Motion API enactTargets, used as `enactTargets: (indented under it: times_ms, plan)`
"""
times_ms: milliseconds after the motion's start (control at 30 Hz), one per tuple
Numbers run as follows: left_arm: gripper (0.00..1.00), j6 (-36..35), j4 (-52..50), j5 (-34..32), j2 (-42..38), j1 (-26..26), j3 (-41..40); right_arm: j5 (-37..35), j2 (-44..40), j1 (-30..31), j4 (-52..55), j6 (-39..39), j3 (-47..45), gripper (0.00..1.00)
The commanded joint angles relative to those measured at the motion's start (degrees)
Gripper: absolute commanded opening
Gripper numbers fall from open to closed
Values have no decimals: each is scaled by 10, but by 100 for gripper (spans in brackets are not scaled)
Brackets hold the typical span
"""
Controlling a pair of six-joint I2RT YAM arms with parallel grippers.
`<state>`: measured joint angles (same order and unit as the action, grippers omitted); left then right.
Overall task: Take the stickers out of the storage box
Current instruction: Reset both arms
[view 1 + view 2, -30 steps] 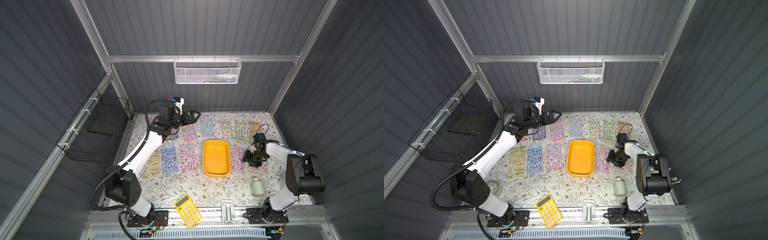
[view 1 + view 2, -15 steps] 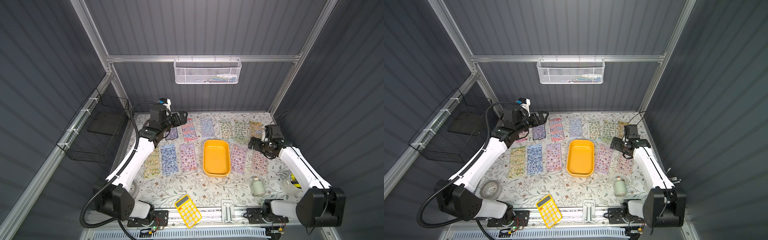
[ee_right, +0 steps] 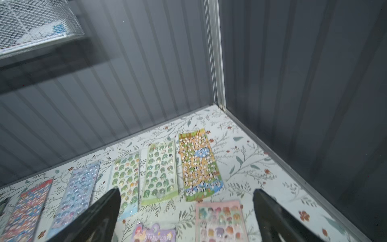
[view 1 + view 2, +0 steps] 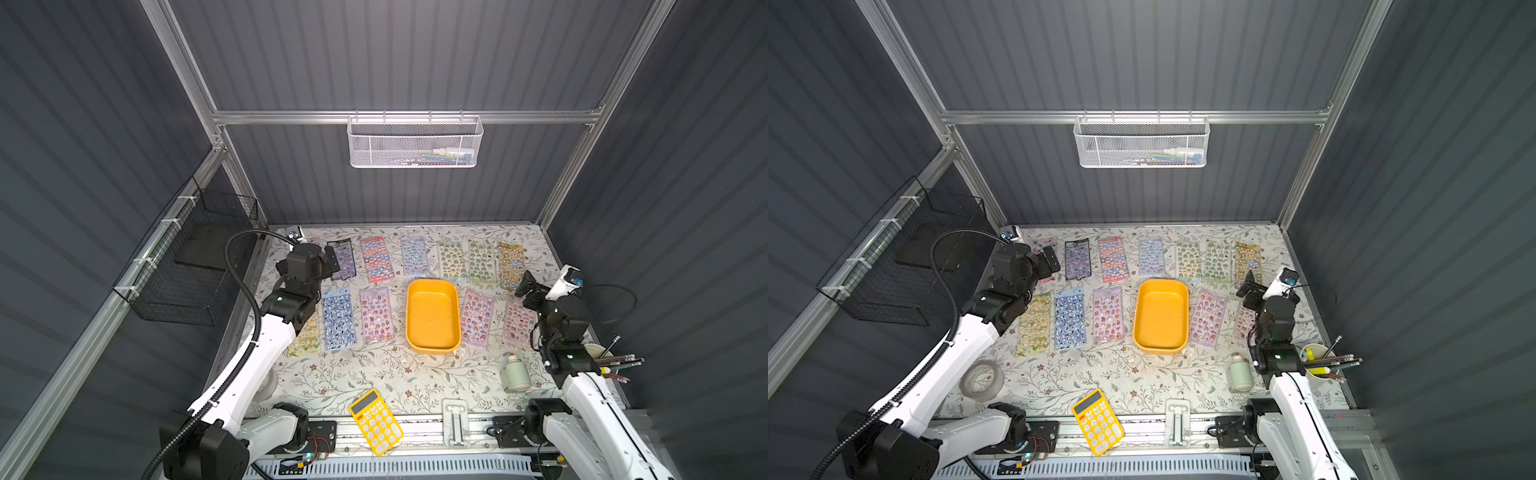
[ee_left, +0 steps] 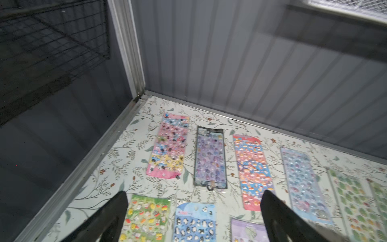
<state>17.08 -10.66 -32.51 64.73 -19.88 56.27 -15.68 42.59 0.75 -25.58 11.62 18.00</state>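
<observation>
The storage box, a shallow mustard-yellow tray, sits mid-table with nothing inside. Several stickers sheets lie flat on the floral table in two rows either side of it. My left gripper hovers open over the back-left sheets, above a pink sheet and a black-framed purple sheet. My right gripper hangs open above the right-hand sheets, over a pink sheet and beside a yellow one. Neither gripper holds anything.
A yellow calculator lies at the front edge, a tape roll at front left. A pale bottle and a cup of pens stand front right. A white mesh basket hangs on the back wall, a black wire basket on the left wall.
My right gripper has opened and lifted off the pink sheet right of the box, drawing back to the right. My left arm has pulled back toward the left wall.
</observation>
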Motion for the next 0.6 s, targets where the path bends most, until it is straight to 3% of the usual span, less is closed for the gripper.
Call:
enactTargets:
  times_ms: [0, 200, 300, 400, 500, 567]
  plan:
    - [100, -66, 70, -70, -12, 3, -37, -25, 14, 0, -276, -68, -51, 99]
    - [100, -138, 58, -130, 44, 3, -45, 68, 22, 0, -8, -94, 44, 99]
    - [100, -165, 115, -101, 55, 3, -80, 96, 58, 0, -23, -127, 40, 99]
    - [100, -165, 231, -68, 33, 3, -156, 94, 78, 1, -42, -108, 30, 99]
    - [100, -222, 338, -21, 33, 7, -221, 99, 101, 0, -29, -114, 32, 99]
    - [100, -247, 356, -10, 51, 9, -236, 98, 112, 0, -28, -105, 28, 99]
